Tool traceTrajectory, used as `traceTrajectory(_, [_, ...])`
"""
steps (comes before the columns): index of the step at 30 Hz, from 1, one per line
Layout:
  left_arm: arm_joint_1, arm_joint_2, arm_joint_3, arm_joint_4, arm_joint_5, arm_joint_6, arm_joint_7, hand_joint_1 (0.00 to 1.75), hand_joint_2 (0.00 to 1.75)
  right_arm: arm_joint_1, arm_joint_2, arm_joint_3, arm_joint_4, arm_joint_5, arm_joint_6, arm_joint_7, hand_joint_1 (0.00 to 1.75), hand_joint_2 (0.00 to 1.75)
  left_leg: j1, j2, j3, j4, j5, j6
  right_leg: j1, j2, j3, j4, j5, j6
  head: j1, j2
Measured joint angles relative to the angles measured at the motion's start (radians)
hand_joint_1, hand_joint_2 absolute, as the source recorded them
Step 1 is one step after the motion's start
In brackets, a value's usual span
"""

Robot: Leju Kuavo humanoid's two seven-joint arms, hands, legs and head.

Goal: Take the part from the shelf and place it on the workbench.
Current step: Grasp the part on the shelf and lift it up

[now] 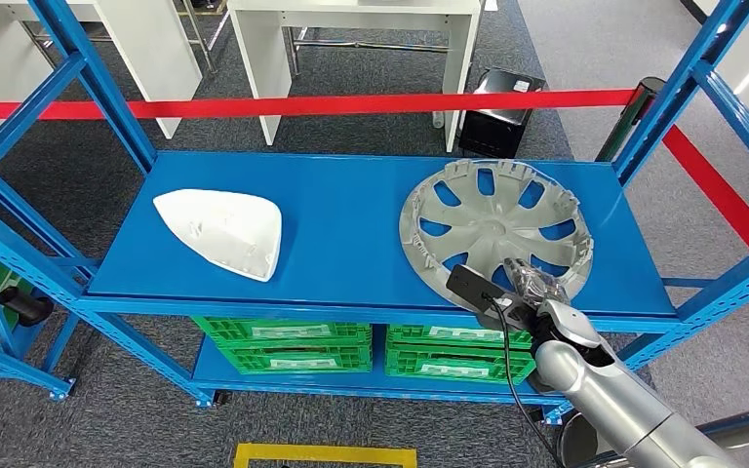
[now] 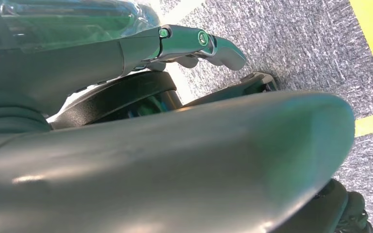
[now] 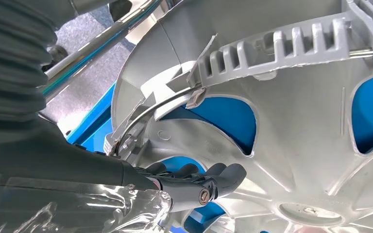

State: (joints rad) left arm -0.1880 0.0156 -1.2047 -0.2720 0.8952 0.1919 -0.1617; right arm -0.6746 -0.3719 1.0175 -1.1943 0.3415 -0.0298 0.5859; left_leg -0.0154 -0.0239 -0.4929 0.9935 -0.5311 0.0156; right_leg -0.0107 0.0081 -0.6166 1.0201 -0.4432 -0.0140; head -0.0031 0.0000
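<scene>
A silver hubcap (image 1: 495,229) lies inner side up on the right half of the blue shelf (image 1: 351,224). My right hand (image 1: 527,288) is at its near rim. In the right wrist view the dark fingers (image 3: 194,182) lie across the hubcap's (image 3: 296,145) inner face beside a spoke opening. The thumb is hidden, so I cannot tell whether the rim is gripped. A white moulded cover (image 1: 224,232) lies on the shelf's left half. My left hand (image 2: 199,43) hangs over grey carpet with its fingers straight and nothing in it.
Blue uprights (image 1: 673,93) frame the shelf on both sides. Green crates (image 1: 283,343) sit on the level below. A red barrier tape (image 1: 302,104) runs behind the shelf, with white tables (image 1: 351,19) and a black box (image 1: 497,107) beyond it.
</scene>
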Motion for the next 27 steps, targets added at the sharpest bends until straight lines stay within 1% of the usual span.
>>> traceTrajectory(19, [0.000, 0.000, 0.000, 0.000, -0.015, 0.002, 0.002, 0.00, 0.00, -0.006, 0.006, 0.009, 0.024, -0.017, 0.007, -0.009, 0.02, 1.75, 0.001, 0.000, 0.004, 0.000, -0.001, 0.001, 0.001, 0.000, 0.004, -0.001, 0.000, 0.000, 0.000, 0.000])
traceTrajectory(20, [0.000, 0.000, 0.000, 0.000, -0.015, 0.002, 0.002, 0.00, 0.00, -0.006, 0.006, 0.009, 0.027, -0.021, 0.007, -0.009, 0.27, 1.75, 0.001, 0.000, 0.004, 0.000, -0.001, 0.001, 0.001, 0.000, 0.005, -0.002, 0.000, 0.001, 0.000, 0.000])
traceTrajectory(21, [0.000, -0.001, 0.000, 0.000, -0.015, 0.002, 0.002, 0.00, 0.00, -0.007, 0.007, 0.010, 0.030, -0.026, 0.007, -0.010, 0.65, 1.75, 0.001, 0.000, 0.005, 0.000, -0.001, 0.001, 0.002, 0.000, 0.006, -0.002, -0.001, 0.001, 0.000, 0.000])
traceTrajectory(23, [0.000, -0.001, 0.000, 0.000, -0.016, 0.003, 0.003, 0.00, 0.00, -0.008, 0.009, 0.010, 0.036, -0.036, 0.008, -0.010, 1.51, 1.75, 0.002, 0.000, 0.007, 0.000, -0.002, 0.001, 0.003, 0.000, 0.009, -0.003, -0.001, 0.001, 0.000, 0.000])
traceTrajectory(24, [0.000, -0.001, 0.000, 0.000, -0.016, 0.003, 0.004, 0.00, 0.00, -0.009, 0.009, 0.010, 0.038, -0.041, 0.008, -0.010, 1.69, 1.75, 0.003, 0.000, 0.008, 0.000, -0.002, 0.001, 0.003, 0.001, 0.010, -0.003, -0.001, 0.001, 0.000, 0.000])
traceTrajectory(25, [0.000, -0.001, 0.000, 0.000, -0.016, 0.004, 0.005, 0.00, 0.00, -0.010, 0.010, 0.010, 0.040, -0.046, 0.008, -0.010, 1.75, 1.75, 0.003, 0.000, 0.009, 0.000, -0.002, 0.001, 0.004, 0.001, 0.012, -0.004, -0.001, 0.001, 0.000, 0.000])
traceTrajectory(27, [0.000, -0.002, 0.000, 0.000, -0.016, 0.006, 0.007, 0.00, 0.00, -0.011, 0.010, 0.010, 0.043, -0.056, 0.008, -0.009, 1.75, 1.75, 0.004, 0.000, 0.012, -0.001, -0.003, 0.001, 0.005, 0.001, 0.014, -0.005, -0.002, 0.001, 0.000, 0.000])
